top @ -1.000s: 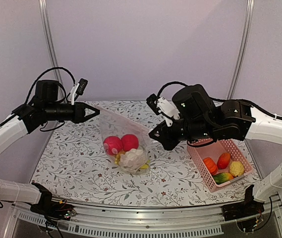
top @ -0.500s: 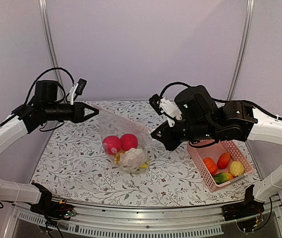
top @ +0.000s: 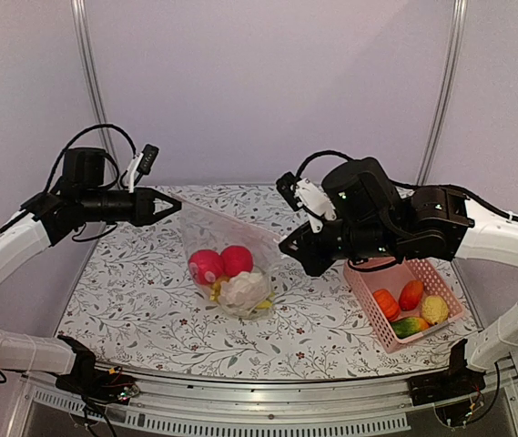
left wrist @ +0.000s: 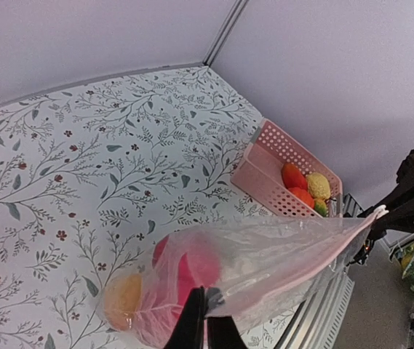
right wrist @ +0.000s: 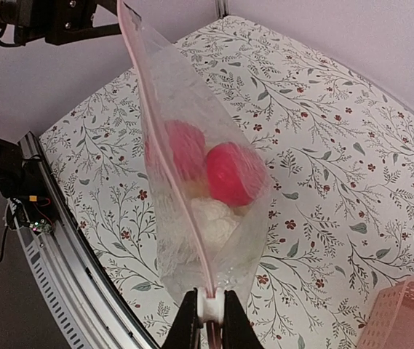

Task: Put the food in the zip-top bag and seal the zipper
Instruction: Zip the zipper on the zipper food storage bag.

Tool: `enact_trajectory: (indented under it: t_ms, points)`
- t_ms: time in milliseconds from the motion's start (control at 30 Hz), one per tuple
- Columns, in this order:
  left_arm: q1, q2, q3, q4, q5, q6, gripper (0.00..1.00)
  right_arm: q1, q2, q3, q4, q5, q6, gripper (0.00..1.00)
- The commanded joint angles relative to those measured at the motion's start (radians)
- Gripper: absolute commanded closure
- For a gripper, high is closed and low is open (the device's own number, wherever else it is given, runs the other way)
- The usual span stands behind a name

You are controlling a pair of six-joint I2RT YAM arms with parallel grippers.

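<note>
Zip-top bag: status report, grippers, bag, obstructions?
Left gripper shut on zip-top bag edge. Right gripper shut on white slider. Bag taut between them, red fruits inside. Nothing blocking.

The left claw (left wrist: 207, 331) enters from the bottom edge, its dark fingers pressed together on the near edge of the clear zip-top bag (left wrist: 265, 251). The bag is stretched to the right, above the floral counter (left wrist: 83, 145). Its pale pink zipper (left wrist: 301, 265) runs along the edge to a small white slider tab (left wrist: 378, 211), where the right claw (left wrist: 388, 211) meets it. Inside the bag are red round fruits (left wrist: 192, 265) and a yellow-orange piece (left wrist: 123, 298). Beyond it, well apart, a pink slotted basket (left wrist: 265, 171) holds red-orange, orange, bumpy yellow and green pieces.
</note>
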Motion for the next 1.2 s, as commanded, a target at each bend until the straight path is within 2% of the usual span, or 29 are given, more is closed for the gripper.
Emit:
enact_trajectory:
  t_ms: [0, 100, 167, 267, 400, 567, 633, 700, 833, 933, 1000, 1167]
  points:
    - [0.046, 0.003, -0.002, 0.052, 0.008, -0.011, 0.8, 0.004, -0.025, 0.006, -0.059, 0.061, 0.023, 1.0]
    - [0.039, -0.002, -0.004, 0.055, 0.02, -0.007, 0.41, 0.004, 0.001, 0.03, -0.053, 0.091, 0.035, 0.99]
    - [0.039, -0.015, -0.008, 0.061, 0.008, -0.007, 0.23, 0.002, 0.02, 0.045, -0.055, 0.124, 0.043, 0.99]
    - [0.04, -0.044, -0.022, 0.074, -0.016, -0.006, 0.11, -0.007, 0.044, 0.065, -0.068, 0.188, 0.069, 0.97]
    - [0.042, -0.076, -0.038, 0.085, -0.06, -0.01, 0.05, -0.079, 0.048, 0.055, -0.081, 0.188, 0.157, 0.96]
    - [0.043, -0.08, -0.04, 0.081, -0.079, -0.014, 0.03, -0.13, 0.038, 0.04, -0.081, 0.171, 0.204, 0.91]
    - [0.043, -0.074, -0.037, 0.074, -0.092, -0.018, 0.03, -0.133, 0.039, 0.043, -0.082, 0.163, 0.196, 0.86]
    - [0.042, -0.069, -0.034, 0.067, -0.102, -0.02, 0.03, -0.134, 0.038, 0.045, -0.079, 0.151, 0.188, 0.75]
    - [0.043, -0.067, -0.032, 0.057, -0.126, -0.022, 0.03, -0.133, 0.027, 0.041, -0.068, 0.141, 0.172, 0.32]
    - [0.043, -0.071, -0.032, 0.052, -0.144, -0.021, 0.02, -0.134, 0.011, 0.036, -0.066, 0.149, 0.164, 0.1]
    - [0.044, -0.071, -0.033, 0.052, -0.148, -0.022, 0.01, -0.134, -0.001, 0.031, -0.066, 0.158, 0.158, 0.02]
    - [0.045, -0.07, -0.034, 0.05, -0.159, -0.025, 0.01, -0.133, -0.041, 0.027, -0.06, 0.159, 0.138, 0.01]
